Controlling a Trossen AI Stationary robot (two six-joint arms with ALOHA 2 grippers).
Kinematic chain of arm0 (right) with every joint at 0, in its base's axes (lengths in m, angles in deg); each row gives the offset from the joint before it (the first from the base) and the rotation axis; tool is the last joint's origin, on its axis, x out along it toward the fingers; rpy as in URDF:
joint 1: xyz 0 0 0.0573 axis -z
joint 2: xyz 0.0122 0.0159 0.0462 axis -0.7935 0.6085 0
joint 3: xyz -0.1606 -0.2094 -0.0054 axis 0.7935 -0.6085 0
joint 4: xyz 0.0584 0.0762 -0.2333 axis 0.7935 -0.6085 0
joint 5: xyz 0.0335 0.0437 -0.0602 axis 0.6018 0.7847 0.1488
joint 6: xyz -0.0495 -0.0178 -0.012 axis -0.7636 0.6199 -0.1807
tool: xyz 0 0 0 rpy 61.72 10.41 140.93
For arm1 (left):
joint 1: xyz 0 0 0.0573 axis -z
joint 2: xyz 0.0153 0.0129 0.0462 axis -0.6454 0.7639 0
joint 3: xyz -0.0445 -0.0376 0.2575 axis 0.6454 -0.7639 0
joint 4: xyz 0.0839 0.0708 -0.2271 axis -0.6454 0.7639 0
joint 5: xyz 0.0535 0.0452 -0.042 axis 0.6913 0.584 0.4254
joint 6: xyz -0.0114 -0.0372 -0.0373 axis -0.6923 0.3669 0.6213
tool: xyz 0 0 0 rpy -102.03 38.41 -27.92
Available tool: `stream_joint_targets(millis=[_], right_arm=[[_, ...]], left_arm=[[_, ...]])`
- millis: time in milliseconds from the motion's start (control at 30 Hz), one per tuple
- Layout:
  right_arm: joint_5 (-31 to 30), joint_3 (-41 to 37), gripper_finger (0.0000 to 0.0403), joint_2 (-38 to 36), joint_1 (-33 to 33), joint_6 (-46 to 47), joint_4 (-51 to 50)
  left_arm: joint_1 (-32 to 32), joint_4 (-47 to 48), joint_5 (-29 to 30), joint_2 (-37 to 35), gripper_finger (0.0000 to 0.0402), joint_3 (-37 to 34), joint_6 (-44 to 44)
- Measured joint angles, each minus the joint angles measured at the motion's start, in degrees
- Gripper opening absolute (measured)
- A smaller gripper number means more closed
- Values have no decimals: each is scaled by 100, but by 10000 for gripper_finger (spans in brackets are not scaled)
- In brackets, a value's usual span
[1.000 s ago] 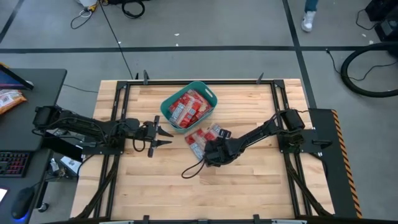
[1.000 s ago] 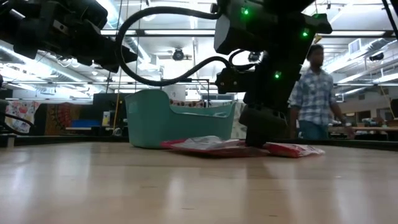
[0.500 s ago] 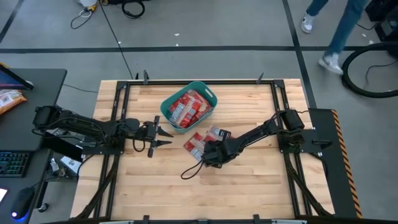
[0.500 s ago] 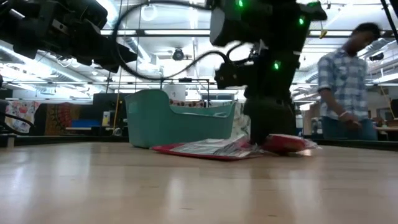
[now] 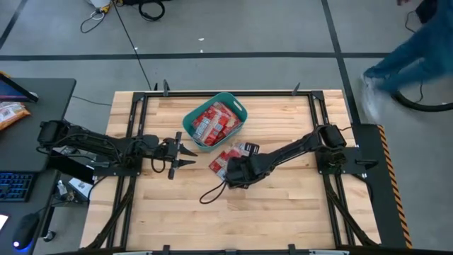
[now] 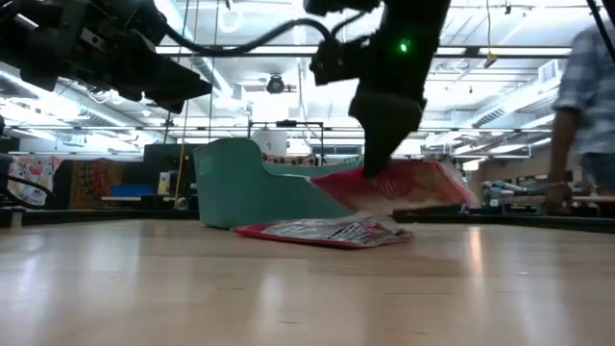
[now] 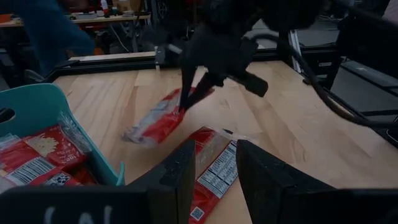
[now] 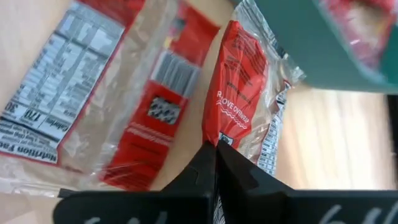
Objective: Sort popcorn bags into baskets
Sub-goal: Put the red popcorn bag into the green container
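Your right tool pinches one popcorn bag by its edge, lifted just off the bench right of the teal basket. Another bag lies flat below. Left tool waits spread, probably empty.

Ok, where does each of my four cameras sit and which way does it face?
High: overhead, straight down; both arms, teal basket.
Low: table height, looking across; right gripper lifting a popcorn bag.
Left wrist: behind the left gripper, facing the right arm.
Right wrist: behind its shut fingers, facing the pinched bag.
Shared: low and left wrist both show the lifted bag.
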Motion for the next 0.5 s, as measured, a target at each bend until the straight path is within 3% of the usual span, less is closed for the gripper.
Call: stream_joint_targets(millis=[167, 500], right_arm=[[-187, 472, 10, -5, -1, -85, -371], [-1331, 1466, 10, -16, 45, -1070, -794]], left_arm=[[0, 2, 0, 0, 121, 0, 0], [0, 2, 1, 0, 121, 0, -7]])
